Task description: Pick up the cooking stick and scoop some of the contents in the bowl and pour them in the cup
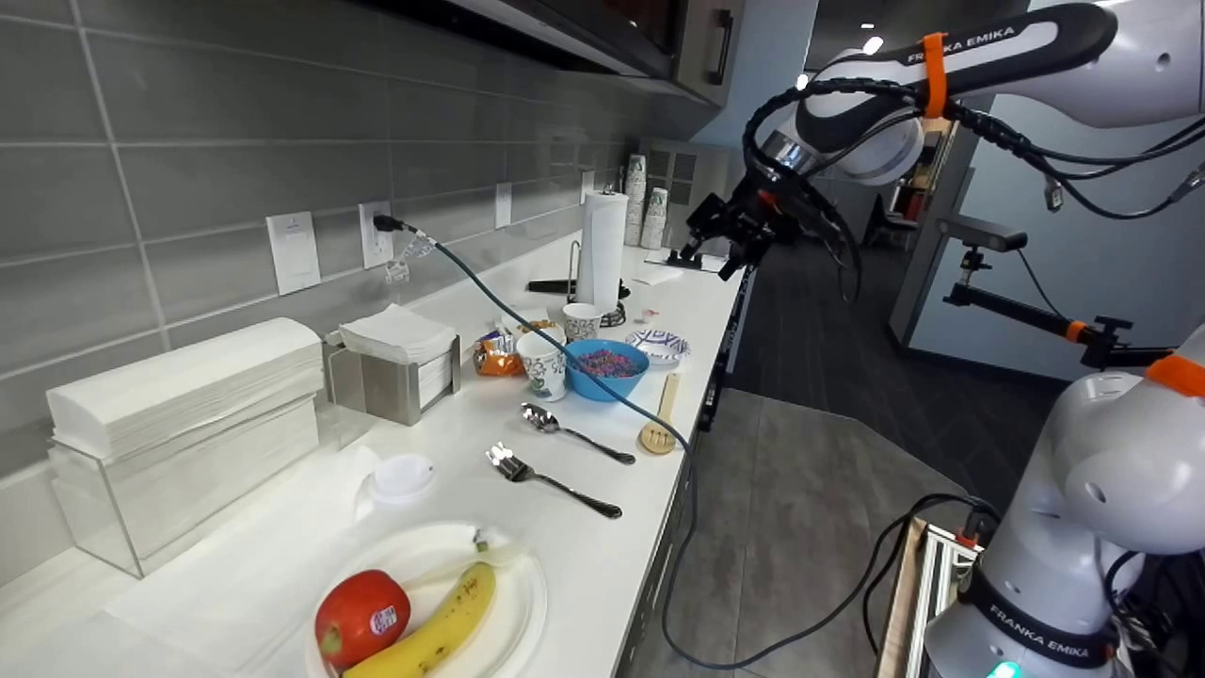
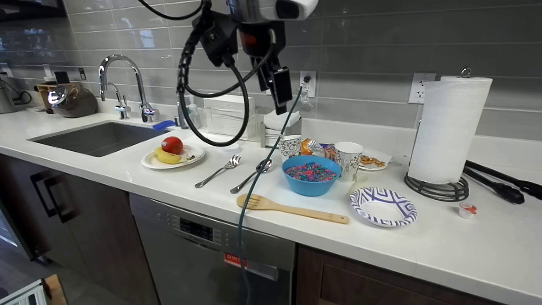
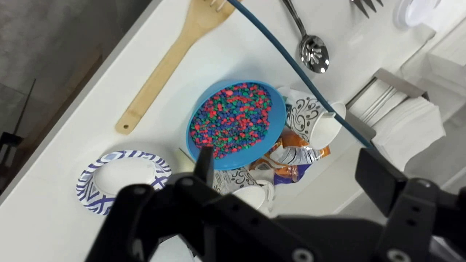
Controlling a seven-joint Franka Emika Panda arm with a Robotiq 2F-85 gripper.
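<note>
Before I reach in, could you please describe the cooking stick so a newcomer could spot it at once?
On the white counter above the dishwasher, find the blue bowl of coloured bits. Between it and the counter's front edge lies the cooking stick. Unlike the shiny metal spoon and fork, it is pale wood from head to handle.

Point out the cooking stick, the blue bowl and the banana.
Cooking stick (image 3: 172, 61), wrist view: on its handle.
Blue bowl (image 2: 310, 189), in an exterior view: outer wall.
Banana (image 1: 435, 633), in an exterior view: its peel.

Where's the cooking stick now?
In an exterior view, the cooking stick lies near the counter edge, left of the patterned plate, in front of the blue bowl.
</note>
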